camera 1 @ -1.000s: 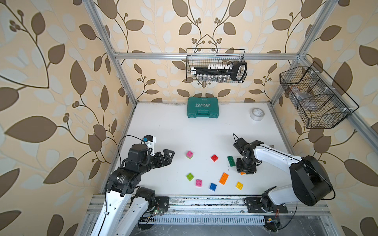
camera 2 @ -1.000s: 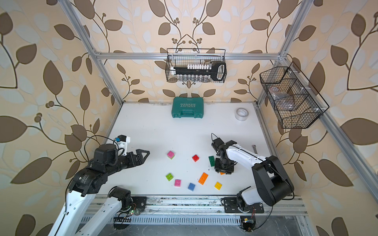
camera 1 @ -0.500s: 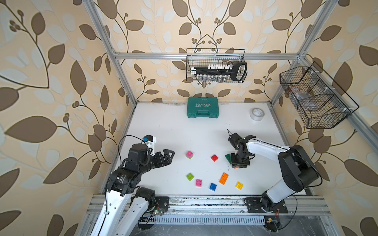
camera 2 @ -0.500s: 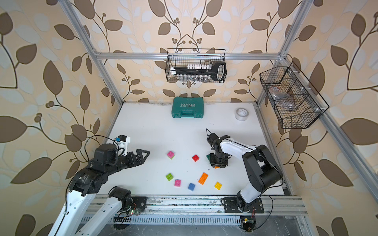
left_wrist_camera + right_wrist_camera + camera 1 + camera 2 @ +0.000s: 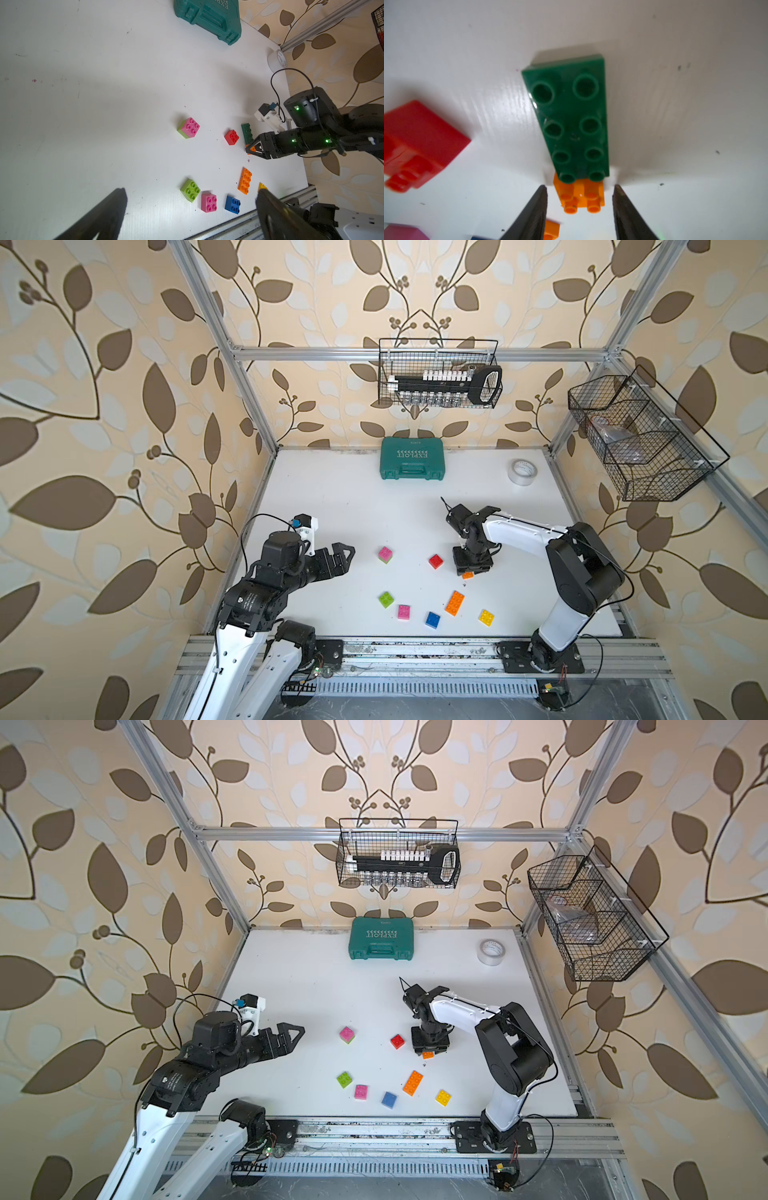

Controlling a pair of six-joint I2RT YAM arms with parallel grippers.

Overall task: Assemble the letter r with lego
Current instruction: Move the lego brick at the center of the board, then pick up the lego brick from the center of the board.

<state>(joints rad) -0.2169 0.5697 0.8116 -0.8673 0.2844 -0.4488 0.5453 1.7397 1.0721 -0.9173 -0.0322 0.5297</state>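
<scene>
Green plastic meets orange on the right of the white counter, where the right tool hangs low over a long dark green brick and a small orange brick. The two pieces lie in one line, the green one's near end touching or overlapping the orange. The right wrist view does not settle whether they are pressed together.

The tool's jaws stand parted on either side of the small orange brick, with a sliver of counter showing at each flank, so it grips nothing. The pairing reads as the start of the letter's stem. The straddling pose would suit either a fresh squeeze or a nudge to square the joint.

The left tool, released to its full width and holding nothing, hovers well apart over the counter's left side, probably parked there so the arms do not cross.

The rest of the lego lies loose. A red brick sits just beside the working pair, and a pink-on-lime stack lies farther left. Nearer the front edge are a lime brick, a pink brick, a blue brick, a long orange brick and a yellow brick.

By this showing the letter is barely begun. A teal case and a tape roll sit at the back, clear of the work.
</scene>
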